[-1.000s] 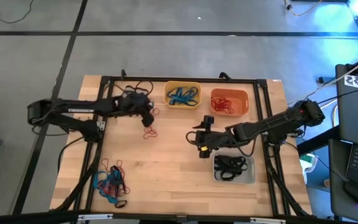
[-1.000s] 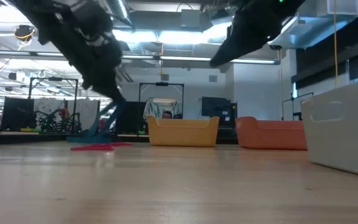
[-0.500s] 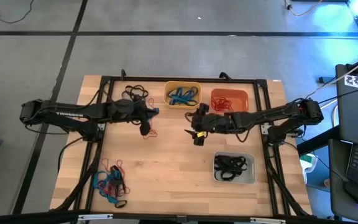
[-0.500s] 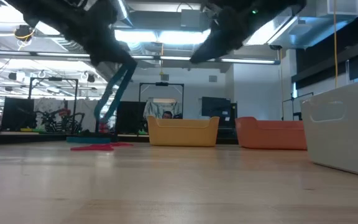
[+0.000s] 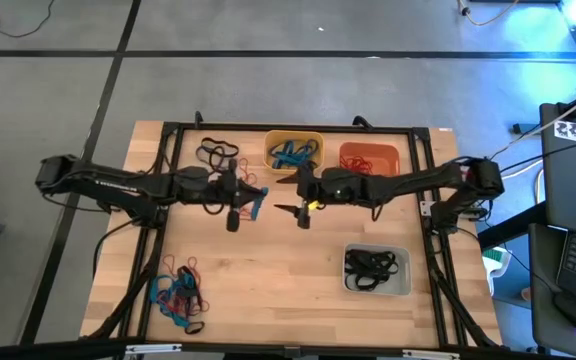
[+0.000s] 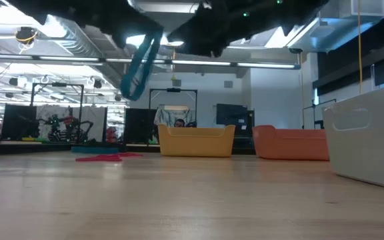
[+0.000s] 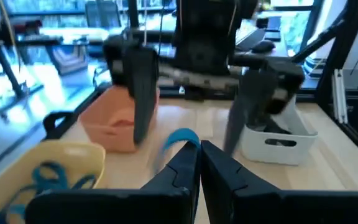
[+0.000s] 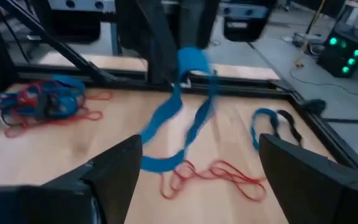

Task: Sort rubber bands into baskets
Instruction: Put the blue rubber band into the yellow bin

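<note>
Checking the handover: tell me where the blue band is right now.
The blue band hangs from the left gripper above mid-table, just left of the open right gripper, in front of the yellow basket.

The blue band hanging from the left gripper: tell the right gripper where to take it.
Grip the blue band on its free lower loop, below the left gripper, which pinches its top. The right gripper already faces it, fingers open, so come straight in from that side. The band hangs clear of the table.

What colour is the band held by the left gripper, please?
Blue. The band hangs from the left gripper, clearest in the right wrist view.
</note>
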Robot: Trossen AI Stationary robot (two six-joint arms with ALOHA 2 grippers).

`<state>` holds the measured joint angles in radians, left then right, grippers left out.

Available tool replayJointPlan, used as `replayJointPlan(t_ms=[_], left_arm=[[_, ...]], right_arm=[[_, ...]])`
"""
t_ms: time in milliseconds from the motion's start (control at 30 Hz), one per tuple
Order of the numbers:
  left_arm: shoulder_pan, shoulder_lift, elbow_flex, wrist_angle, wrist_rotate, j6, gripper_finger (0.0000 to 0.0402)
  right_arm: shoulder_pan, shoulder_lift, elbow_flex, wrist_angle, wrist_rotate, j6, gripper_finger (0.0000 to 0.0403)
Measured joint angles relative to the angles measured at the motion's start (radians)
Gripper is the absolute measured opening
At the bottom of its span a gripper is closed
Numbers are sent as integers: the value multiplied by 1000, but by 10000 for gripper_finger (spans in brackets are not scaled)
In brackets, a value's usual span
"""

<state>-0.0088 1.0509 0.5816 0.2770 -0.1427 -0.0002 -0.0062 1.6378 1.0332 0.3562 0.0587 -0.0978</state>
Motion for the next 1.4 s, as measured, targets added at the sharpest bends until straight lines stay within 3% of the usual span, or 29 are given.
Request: replayJointPlan(t_ms=[267, 467, 600, 967, 1167, 1400], left_arm=[[-19, 110, 0, 190, 2, 23, 17], [-19, 147, 0, 249, 2, 34, 17], [-19, 151, 0, 260, 2, 34, 17], [-19, 150, 0, 261, 2, 7, 17], [-19, 150, 0, 259, 2, -42, 27], [-20, 147, 0, 234, 2, -38, 108]], right_arm=[[6, 94, 0, 177, -27, 41, 319], [6, 109, 0, 190, -38, 41, 308], [6, 110, 0, 231, -81, 41, 253], [6, 110, 0, 194, -78, -16, 14], [6, 110, 0, 192, -78, -23, 31], [6, 110, 0, 173, -78, -43, 7]])
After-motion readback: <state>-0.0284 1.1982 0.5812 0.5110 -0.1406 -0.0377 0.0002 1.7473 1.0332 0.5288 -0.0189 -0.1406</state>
